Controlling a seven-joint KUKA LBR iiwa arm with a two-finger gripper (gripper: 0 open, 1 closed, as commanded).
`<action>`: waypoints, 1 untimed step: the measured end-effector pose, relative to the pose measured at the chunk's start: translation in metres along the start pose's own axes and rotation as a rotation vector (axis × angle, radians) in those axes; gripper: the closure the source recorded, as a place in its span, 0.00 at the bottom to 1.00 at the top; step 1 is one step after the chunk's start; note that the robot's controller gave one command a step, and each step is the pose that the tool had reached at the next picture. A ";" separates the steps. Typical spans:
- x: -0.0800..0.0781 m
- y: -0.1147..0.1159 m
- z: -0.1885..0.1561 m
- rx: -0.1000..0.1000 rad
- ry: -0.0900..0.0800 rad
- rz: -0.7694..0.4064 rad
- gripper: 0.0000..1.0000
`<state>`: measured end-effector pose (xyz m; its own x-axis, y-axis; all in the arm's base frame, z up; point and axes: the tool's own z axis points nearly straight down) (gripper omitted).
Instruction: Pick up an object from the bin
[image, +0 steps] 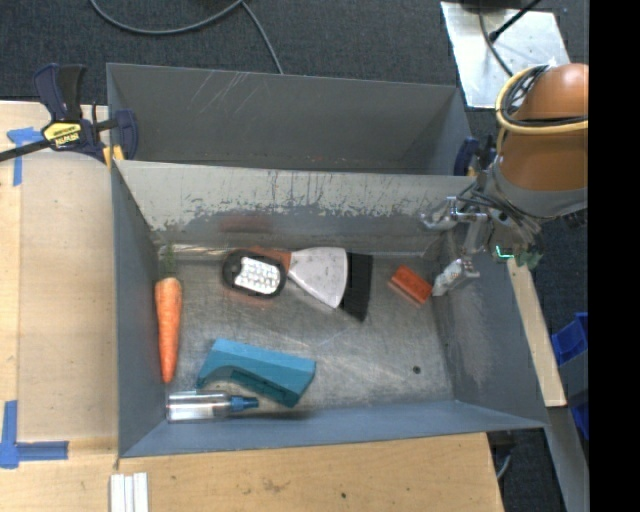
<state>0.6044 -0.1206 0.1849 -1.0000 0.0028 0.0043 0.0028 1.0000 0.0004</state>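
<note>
Contents of 1 grey metal bin (300, 205), viewed from above.

Item 1. Gripper (452, 272): on the arm entering from the right, under a rounded orange wrist cover (545, 125). It sits low at the right end of the bin, close to where the sloping right wall meets the floor. Whether the jaws are released or clenched cannot be told. Nothing is seen between them.

Item 2. Small orange-red block (410, 284): the thing nearest the gripper. It lies on the floor in the right part of the bin, near the foot of the back wall, just beside the gripper on its left. Contact between the 2 cannot be made out.

Item 3. Scraper (322, 275): pale wedge-shaped blade with a black bar along its right edge. It lies at the middle of the floor, left of the block and apart from it.

Item 4. Black oval thing with a white patch (255, 274): lies just left of the scraper. Kind not clear.

Item 5. Carrot (167, 325): orange, lying lengthwise along the left wall, well apart from the gripper.

Item 6. Teal stapler-shaped thing (258, 370): lies at the front of the floor, left of centre.

Item 7. Clear tube with a blue end (205, 406): lies in the front left corner, right against the front of the teal thing.
</note>
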 end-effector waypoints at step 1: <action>-0.002 0.000 -0.005 0.001 -0.008 -0.002 0.00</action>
<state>0.6061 -0.1202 0.1897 -1.0000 0.0005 -0.0039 0.0005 1.0000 -0.0009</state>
